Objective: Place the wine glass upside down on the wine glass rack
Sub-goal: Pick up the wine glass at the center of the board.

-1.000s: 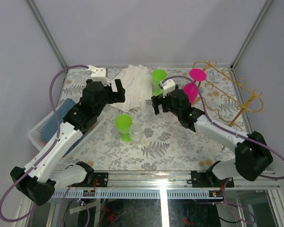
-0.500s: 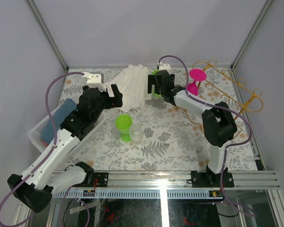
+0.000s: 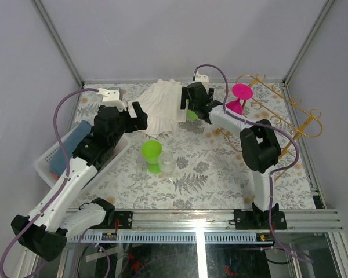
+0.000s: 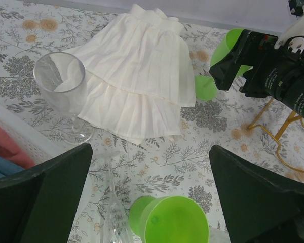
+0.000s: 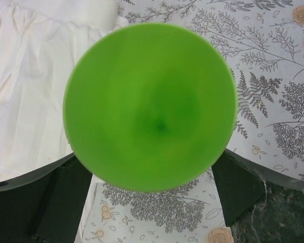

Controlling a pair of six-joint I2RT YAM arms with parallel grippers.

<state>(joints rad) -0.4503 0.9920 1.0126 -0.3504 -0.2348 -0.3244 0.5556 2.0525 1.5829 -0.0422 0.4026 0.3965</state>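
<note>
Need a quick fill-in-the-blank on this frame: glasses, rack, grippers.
1. The wine glass under the open right gripper is ___ in colour.
2. The hanging wine glass on the gold wine glass rack is ___ in colour.
3. The left gripper has its jaws ___.
4. Next to the white cloth, the clear wine glass stands ___.

Missing words: green; pink; open; upright.

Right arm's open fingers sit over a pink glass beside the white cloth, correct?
No. The glass below the open right fingers is green, not pink; the right wrist view shows it, beside the white cloth.
</note>
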